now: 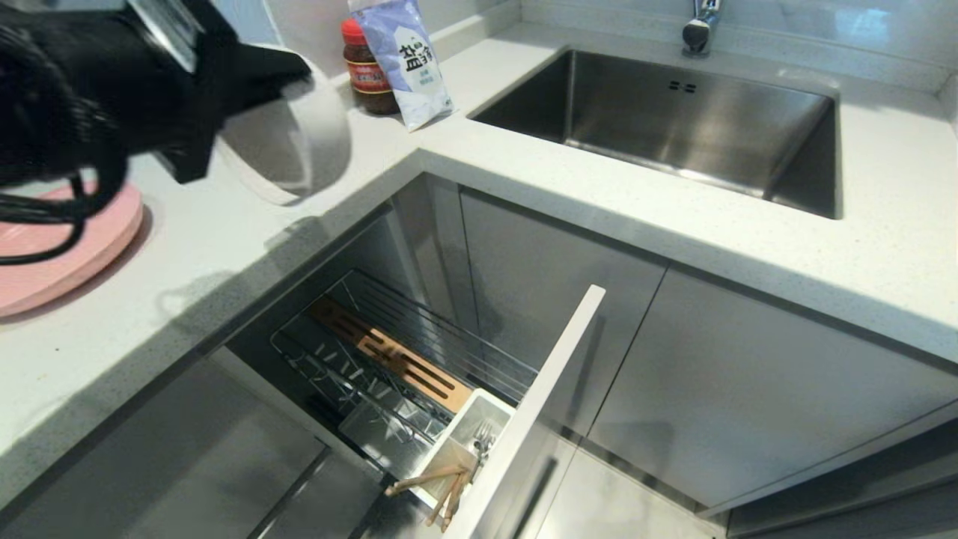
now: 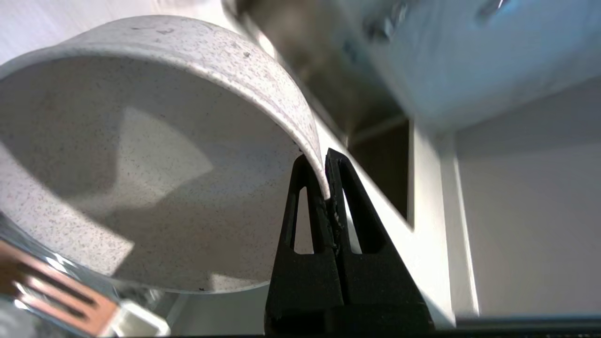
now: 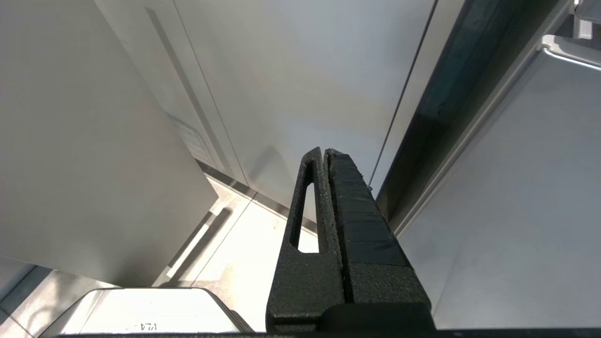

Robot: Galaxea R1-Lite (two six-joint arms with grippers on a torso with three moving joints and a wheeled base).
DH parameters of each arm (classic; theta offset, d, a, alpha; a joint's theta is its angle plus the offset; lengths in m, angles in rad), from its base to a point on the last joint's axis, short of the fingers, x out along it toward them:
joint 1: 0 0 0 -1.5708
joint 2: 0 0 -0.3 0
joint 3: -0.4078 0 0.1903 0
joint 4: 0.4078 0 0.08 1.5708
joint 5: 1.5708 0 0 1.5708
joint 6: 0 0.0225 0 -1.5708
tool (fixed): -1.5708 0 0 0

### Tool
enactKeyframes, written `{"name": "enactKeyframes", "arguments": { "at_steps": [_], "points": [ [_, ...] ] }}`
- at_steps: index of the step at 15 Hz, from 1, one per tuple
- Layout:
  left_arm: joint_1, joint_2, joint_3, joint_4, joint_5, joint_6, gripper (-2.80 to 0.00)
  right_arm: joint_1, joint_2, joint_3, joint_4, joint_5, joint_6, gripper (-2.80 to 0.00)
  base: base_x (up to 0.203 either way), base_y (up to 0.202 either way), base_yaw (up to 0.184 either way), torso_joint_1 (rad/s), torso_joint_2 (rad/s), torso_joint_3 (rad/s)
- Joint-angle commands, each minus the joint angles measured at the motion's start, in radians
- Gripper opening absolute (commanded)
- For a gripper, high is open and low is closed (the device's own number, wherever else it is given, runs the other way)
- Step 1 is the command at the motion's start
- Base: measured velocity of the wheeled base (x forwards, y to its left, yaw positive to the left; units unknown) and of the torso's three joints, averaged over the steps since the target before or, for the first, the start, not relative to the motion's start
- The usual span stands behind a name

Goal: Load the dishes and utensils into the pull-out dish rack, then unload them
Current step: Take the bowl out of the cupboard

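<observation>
We see the rack (image 1: 389, 359) open from above. The cup (image 1: 468, 442) with chopsticks (image 1: 441, 490) blocks only its front corner.

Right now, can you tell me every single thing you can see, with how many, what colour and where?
bowl: one, off-white speckled, held above the counter by its rim
pink plate: one, pink, on the counter
jar: one, red lid, counter corner
bag: one, blue-white, leaning beside the jar
sink: one, steel, set in the counter
dish rack: one, chrome wire, pulled out
cutlery cup: one, white, in the rack
chopsticks: at least three, wooden, in the cup
fork: one, silver, in the cup
left pincer: shut on the bowl's rim
right pincer: shut, by the cabinets
</observation>
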Motion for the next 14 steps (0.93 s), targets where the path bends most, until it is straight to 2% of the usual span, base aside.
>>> {"name": "enactKeyframes", "arguments": {
  "at_steps": [1, 4, 7, 8, 10, 11, 12, 14],
  "points": [
    [0.144, -0.109, -0.02, 0.002, -0.065, 0.047, -2.8, 0.0, -0.003, 0.002, 0.0, 0.0, 0.0, -2.8, 0.0, 0.0, 0.0, 0.0, 0.0, 0.0],
    [0.378, -0.163, -0.036, 0.023, -0.17, 0.144, -2.8, 0.0, -0.003, 0.002, 0.0, 0.0, 0.0, -2.8, 0.0, 0.0, 0.0, 0.0, 0.0, 0.0],
    [0.651, -0.185, -0.038, 0.029, -0.253, 0.274, -2.8, 0.0, -0.003, 0.002, 0.0, 0.0, 0.0, -2.8, 0.0, 0.0, 0.0, 0.0, 0.0, 0.0],
    [0.738, -0.189, -0.038, 0.031, -0.274, 0.322, -2.8, 0.0, -0.003, 0.002, 0.0, 0.0, 0.0, -2.8, 0.0, 0.0, 0.0, 0.0, 0.0, 0.0],
    [0.861, -0.195, -0.041, 0.075, -0.28, 0.417, -2.8, 0.0, -0.003, 0.002, 0.0, 0.0, 0.0, -2.8, 0.0, 0.0, 0.0, 0.0, 0.0, 0.0],
    [0.92, -0.194, -0.061, 0.14, -0.284, 0.436, -2.8, 0.0, -0.003, 0.002, 0.0, 0.0, 0.0, -2.8, 0.0, 0.0, 0.0, 0.0, 0.0, 0.0],
    [0.996, -0.191, -0.105, 0.255, -0.304, 0.451, -2.8, 0.0, -0.003, 0.002, 0.0, 0.0, 0.0, -2.8, 0.0, 0.0, 0.0, 0.0, 0.0, 0.0],
    [1.121, -0.169, -0.216, 0.483, -0.382, 0.503, -2.8, 0.0, -0.003, 0.002, 0.0, 0.0, 0.0, -2.8, 0.0, 0.0, 0.0, 0.0, 0.0, 0.0]
  ]
}}
